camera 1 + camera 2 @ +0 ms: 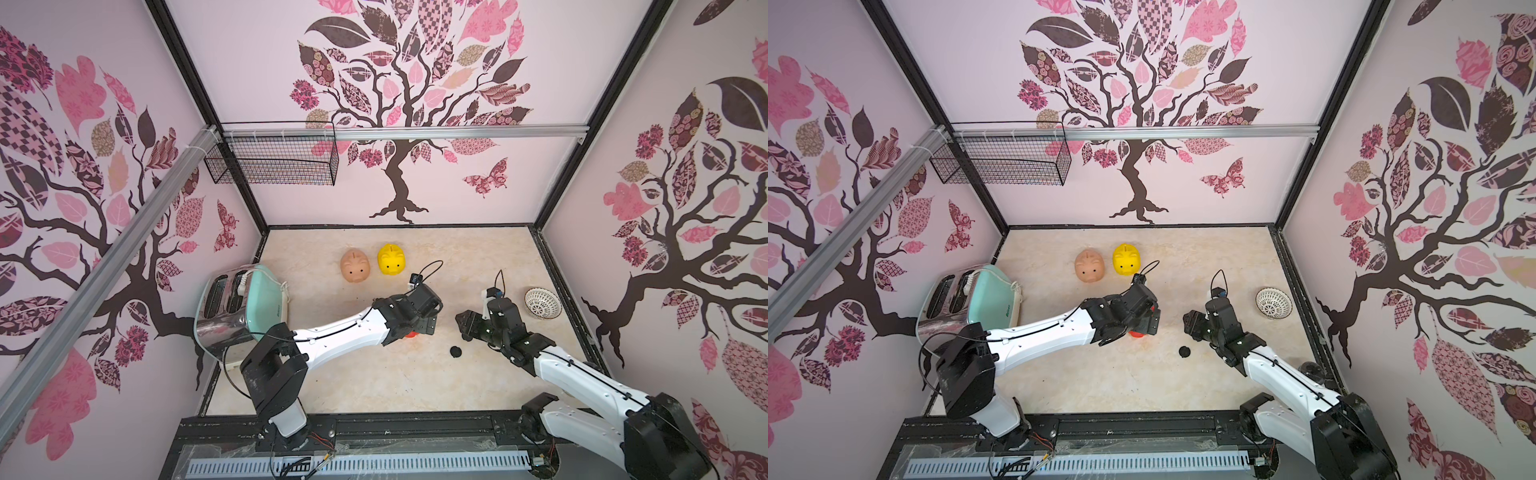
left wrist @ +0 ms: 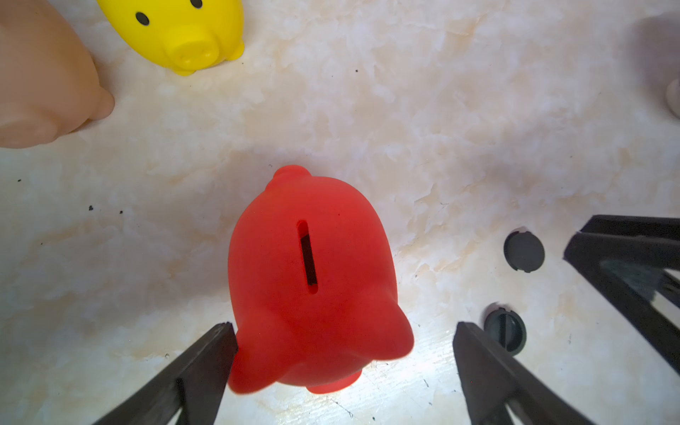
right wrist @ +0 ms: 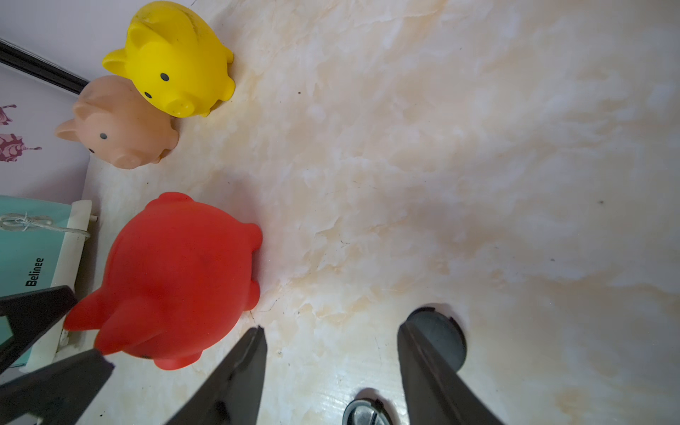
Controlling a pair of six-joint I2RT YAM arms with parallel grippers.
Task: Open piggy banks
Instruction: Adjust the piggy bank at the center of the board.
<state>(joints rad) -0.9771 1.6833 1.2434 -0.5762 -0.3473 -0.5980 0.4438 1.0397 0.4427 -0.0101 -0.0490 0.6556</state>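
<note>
- The red piggy bank (image 2: 312, 279) stands upright on the worktop (image 2: 478, 110), low in the centre of the left wrist frame. In both top views the arm covers it almost fully and only a red edge shows.
- The left pincer (image 2: 344, 327) is spread wide and holds nothing. At the lower left one finger tip lies against the pig's flank, perhaps touching it. At the lower right the other tip stands clear of the pig.
- The pig's long axis, marked by the coin slot, runs up and down this frame, with the ear end toward the pincer. The jaws therefore stand across its short width, and closing them should grip the two sides.
- The right pincer (image 3: 331, 329) is also apart and empty, with a black plug partly in view low between its fingers. The red pig lies to the left of it in its frame, outside the jaws, so the left arm is the nearer one.
- One black plug (image 2: 524, 251) and a second plug (image 2: 505, 333) lie loose at the right of the left wrist frame.
- The peach piggy bank (image 1: 355, 266) and the yellow piggy bank (image 1: 391, 259) stand side by side at the upper left of the left wrist frame, well apart from both pincers. All bellies are hidden, so which pig has its plug in is not visible.
</note>
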